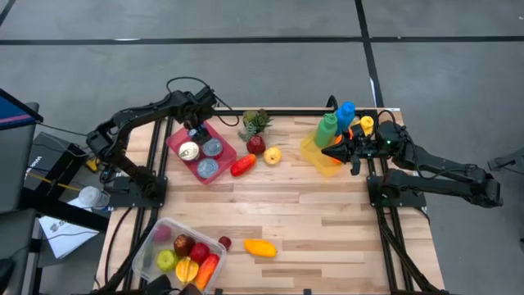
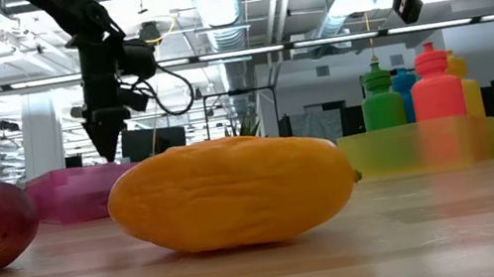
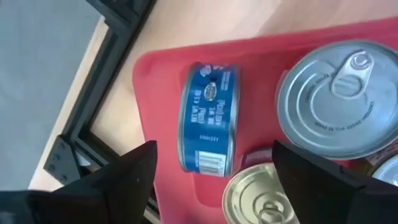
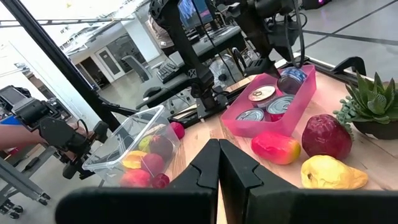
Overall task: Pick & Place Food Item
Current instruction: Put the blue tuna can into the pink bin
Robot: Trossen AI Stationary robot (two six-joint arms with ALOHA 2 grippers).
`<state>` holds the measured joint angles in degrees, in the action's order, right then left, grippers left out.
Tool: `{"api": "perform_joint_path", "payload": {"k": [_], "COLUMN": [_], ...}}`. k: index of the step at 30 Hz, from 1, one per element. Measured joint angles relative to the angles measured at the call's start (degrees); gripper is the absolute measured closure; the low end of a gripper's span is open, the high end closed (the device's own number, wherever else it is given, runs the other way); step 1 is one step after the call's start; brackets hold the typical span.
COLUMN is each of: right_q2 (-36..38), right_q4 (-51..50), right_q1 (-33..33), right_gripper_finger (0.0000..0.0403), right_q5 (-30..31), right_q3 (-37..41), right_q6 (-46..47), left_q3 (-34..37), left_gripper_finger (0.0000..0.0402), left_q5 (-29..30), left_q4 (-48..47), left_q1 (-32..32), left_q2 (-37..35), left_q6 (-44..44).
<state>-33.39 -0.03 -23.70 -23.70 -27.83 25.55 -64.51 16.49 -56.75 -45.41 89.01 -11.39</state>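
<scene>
Wood tabletop (image 1: pixel 311 221) carries everything, read here from left to right in the high view. Nearest the front left corner sits a clear plastic bin (image 1: pixel 214 246) holding mixed toy fruit: a green one, a dark red one, yellow and orange pieces. Just beside its right rim lies a small dark red fruit (image 1: pixel 224 242), and a little farther right the orange-yellow mango (image 1: pixel 260 247), alone on bare wood. In the low view this mango fills the foreground.

Toward the back left, a red tray (image 1: pixel 174 142) holds several tins. The left gripper (image 1: pixel 195 131) hangs over the tray's back end, fingers spread wide and holding nothing; its wrist view shows a blue-labelled can (image 3: pixel 208 118) lying on its side between the fingers, with a silver pull-tab tin (image 3: pixel 336 99) and a gold-lidded tin (image 3: pixel 264 193) beside it.

Right of the tray lie a red-orange fruit (image 1: pixel 243 165), a dark red apple-like fruit (image 1: pixel 256 145), a small potted succulent (image 1: pixel 255 123) behind it, and a yellow fruit (image 1: pixel 273 155).

Farther right, a yellow bin (image 1: pixel 315 156) holds upright bottles: green (image 1: pixel 327 129), blue (image 1: pixel 345 115) and a yellow one (image 1: pixel 367 124). The right gripper (image 1: pixel 337 152), clenched with nothing in it, hovers at this bin's right side.
</scene>
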Motion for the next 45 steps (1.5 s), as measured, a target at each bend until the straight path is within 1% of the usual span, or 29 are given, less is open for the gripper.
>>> {"api": "perform_joint_path", "payload": {"k": [4, 10, 12, 15, 17, 22, 25, 27, 30, 37, 41, 45], "right_q2": [0.00, 0.00, 0.00, 0.00, 0.00, 0.00, 0.00, 0.00, 0.00, 0.00, 0.00, 0.00], "right_q4": [0.00, 0.01, 0.00, 0.02, 0.02, 0.02, 0.02, 0.02, 0.02, 0.01, 0.00, -0.59], "right_q1": [0.00, -0.05, -0.07, -0.08, -0.09, -0.09, -0.09, -0.09, -0.09, -0.09, -0.09, -0.09], "right_gripper_finger": [0.0403, 0.0403, 0.0403, 0.0403, 0.0403, 0.0403, 0.0403, 0.0403, 0.0403, 0.0403, 0.0403, 0.0403], "right_q5": [0.00, 0.03, 0.52, 1.53, 1.54, 1.55, 1.55, 1.55, 1.54, 1.53, 1.53, 1.55], "right_q3": [0.00, 0.00, 0.00, 0.00, 0.00, 0.00, 0.00, 0.00, 0.00, 0.00, 0.00, 0.00], "right_q6": [-0.01, -0.17, -0.47, -0.66, -1.08, -1.47, -1.52, -1.54, -1.54, -1.52, -1.25, -1.12], "left_q3": [0.02, 0.02, -0.32, -1.74, -2.39, -2.07, 0.15, 1.99, 3.73, 3.93, 3.93, 3.95], "left_gripper_finger": [0.0079, 0.0075, 0.0075, 0.0077, 0.0077, 0.0065, 0.0056, 0.0050, 0.0043, 0.0041, 0.0041, 0.0042], "left_q5": [0.22, 0.28, 0.15, -1.74, -4.42, -6.39, -6.85, -7.98, -7.98, -7.81, -5.92, -4.94], "left_q4": [0.04, -0.50, -2.44, -6.41, -7.58, -9.41, -8.52, -6.07, -2.56, 1.27, 2.81, 3.33], "left_q1": [0.00, 0.00, 0.00, -0.20, -0.25, -0.33, -0.34, -0.35, -0.33, -0.33, -0.33, -0.32], "left_q2": [0.48, 0.42, 0.42, 0.41, -0.34, -1.16, -1.16, -1.14, -1.11, -1.11, -0.90, -3.63], "left_q6": [-0.18, -0.27, -0.64, 1.18, 3.16, 4.54, 4.79, 5.59, 6.27, 6.57, 5.37, 4.19]}}
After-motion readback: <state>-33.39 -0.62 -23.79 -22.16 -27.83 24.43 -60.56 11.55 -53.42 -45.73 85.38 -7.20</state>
